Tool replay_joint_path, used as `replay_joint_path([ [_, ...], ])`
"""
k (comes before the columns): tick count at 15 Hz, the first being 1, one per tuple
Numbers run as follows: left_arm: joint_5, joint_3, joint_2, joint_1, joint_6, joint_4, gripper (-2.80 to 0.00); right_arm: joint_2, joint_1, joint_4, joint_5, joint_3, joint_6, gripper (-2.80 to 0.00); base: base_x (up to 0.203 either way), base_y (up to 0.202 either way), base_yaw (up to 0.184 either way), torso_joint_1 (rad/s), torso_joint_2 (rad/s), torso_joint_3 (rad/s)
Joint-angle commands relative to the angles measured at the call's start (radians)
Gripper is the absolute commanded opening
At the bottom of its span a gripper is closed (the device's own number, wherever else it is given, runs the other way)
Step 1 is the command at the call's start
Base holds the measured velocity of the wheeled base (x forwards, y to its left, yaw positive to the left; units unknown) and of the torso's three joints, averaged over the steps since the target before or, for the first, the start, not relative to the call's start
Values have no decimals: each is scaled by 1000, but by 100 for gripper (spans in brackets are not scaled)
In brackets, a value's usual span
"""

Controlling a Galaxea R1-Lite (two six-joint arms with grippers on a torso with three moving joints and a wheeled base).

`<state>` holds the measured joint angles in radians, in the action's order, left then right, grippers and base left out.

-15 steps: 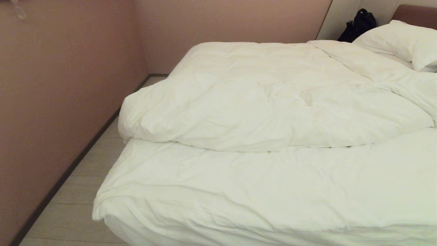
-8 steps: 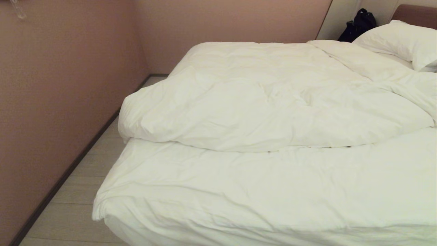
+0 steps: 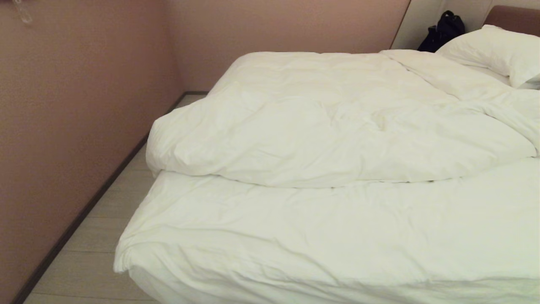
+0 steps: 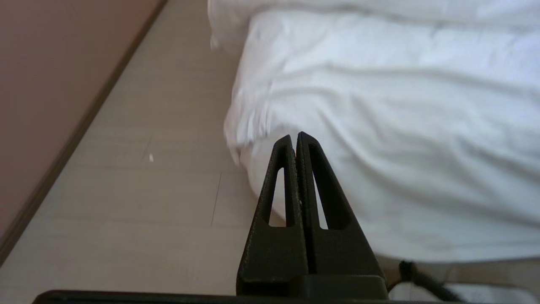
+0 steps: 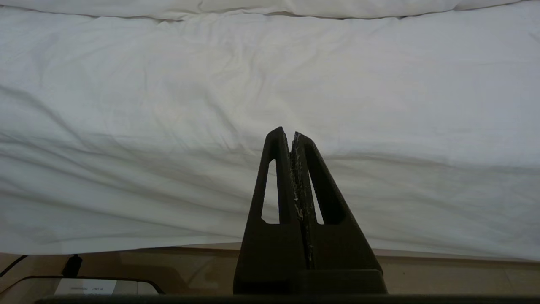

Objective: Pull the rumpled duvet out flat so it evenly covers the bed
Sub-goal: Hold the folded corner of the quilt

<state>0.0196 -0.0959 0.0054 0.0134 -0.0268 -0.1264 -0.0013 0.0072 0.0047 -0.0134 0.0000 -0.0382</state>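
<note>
Nothing has moved since the earlier frame. The duvet (image 3: pixel 337 126) lies bunched from the bed's (image 3: pixel 295 236) middle toward twelve o'clock. Left gripper (image 4: pixel 295 137) and right gripper (image 5: pixel 286 131) hang closed, empty, probably short of the bed. Pinching the sheet (image 3: pixel 320 219) instead would drag it.

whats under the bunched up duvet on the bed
The duvet lies heaped across the far half of the bed, resting on the white sheet, which shows bare in front of it. How the sheet lies beneath the heap is covered.
</note>
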Motion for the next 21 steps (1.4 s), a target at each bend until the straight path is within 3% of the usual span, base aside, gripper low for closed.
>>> replay_joint_path([
  [1, -1, -80, 60, 0, -14, -5, -280, 1, 0, 0, 0, -1, 0, -280, 0, 0, 0, 0, 0, 0],
  [9, 45, -434, 575, 0, -158, 6, -280, 1, 0, 0, 0, 0, 0, -280, 0, 0, 0, 0, 0, 0],
  [15, 119, -533, 845, 0, -162, 26, -280, 1, 0, 0, 0, 0, 0, -280, 0, 0, 0, 0, 0, 0],
  [21, 159, -547, 1140, 0, -170, 238, -280, 1, 0, 0, 0, 0, 0, -280, 0, 0, 0, 0, 0, 0],
])
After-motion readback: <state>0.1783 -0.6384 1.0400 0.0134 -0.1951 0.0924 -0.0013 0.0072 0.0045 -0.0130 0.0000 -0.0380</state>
